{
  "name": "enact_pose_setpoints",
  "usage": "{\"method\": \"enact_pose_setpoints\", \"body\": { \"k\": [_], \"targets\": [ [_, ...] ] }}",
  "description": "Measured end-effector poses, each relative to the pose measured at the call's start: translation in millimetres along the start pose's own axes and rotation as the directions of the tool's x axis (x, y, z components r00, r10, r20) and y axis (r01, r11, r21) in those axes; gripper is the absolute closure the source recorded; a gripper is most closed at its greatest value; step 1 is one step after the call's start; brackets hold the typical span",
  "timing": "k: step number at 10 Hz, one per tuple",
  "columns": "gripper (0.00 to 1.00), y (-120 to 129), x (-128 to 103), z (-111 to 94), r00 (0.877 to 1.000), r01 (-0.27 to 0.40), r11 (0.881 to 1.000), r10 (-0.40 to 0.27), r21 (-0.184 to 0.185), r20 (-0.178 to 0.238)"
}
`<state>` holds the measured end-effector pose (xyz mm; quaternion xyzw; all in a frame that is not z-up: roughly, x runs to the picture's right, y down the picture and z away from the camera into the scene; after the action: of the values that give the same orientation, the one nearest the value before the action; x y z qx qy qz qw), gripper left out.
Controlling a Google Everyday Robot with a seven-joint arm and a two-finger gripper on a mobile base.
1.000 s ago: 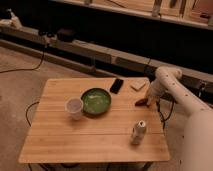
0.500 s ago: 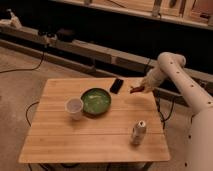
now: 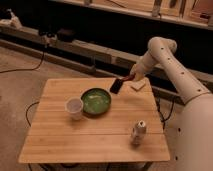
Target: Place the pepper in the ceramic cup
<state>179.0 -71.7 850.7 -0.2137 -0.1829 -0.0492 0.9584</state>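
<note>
The robot's white arm (image 3: pixel 172 67) reaches in from the right and bends down toward the far right part of the wooden worktop (image 3: pixel 95 137). Its claw (image 3: pixel 130 77) hangs above the worktop's far edge, pinched on the pepper (image 3: pixel 125 79), which shows as a small dark-red sliver sticking out from the claw tip toward the left. The pepper is off the surface, held just above a small black flat object (image 3: pixel 116 86) and next to a pale flat piece (image 3: pixel 138 85) lying on the wood below the claw.

The ceramic cup (image 3: pixel 74 108) stands upright on the left half of the worktop, well apart from the claw and the pepper. The green bowl (image 3: pixel 96 101) sits between them, just to the right of the cup and very close to it. A silver can (image 3: pixel 138 133) stands upright near the front right edge, apart from everything else.
</note>
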Motion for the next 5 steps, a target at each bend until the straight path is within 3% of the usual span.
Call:
{"method": "enact_pose_setpoints", "body": {
  "k": [2, 4, 5],
  "targets": [
    [0.86, -17.1, -41.0, 5.2, 0.999, 0.042, 0.999, -0.042, -0.012, 0.032],
    [0.86, -19.9, -61.3, 5.8, 0.996, 0.067, 0.998, -0.065, -0.021, 0.053],
    [0.86, -19.2, -58.6, 5.5, 0.997, 0.066, 0.998, -0.065, -0.021, 0.049]
  ]
}}
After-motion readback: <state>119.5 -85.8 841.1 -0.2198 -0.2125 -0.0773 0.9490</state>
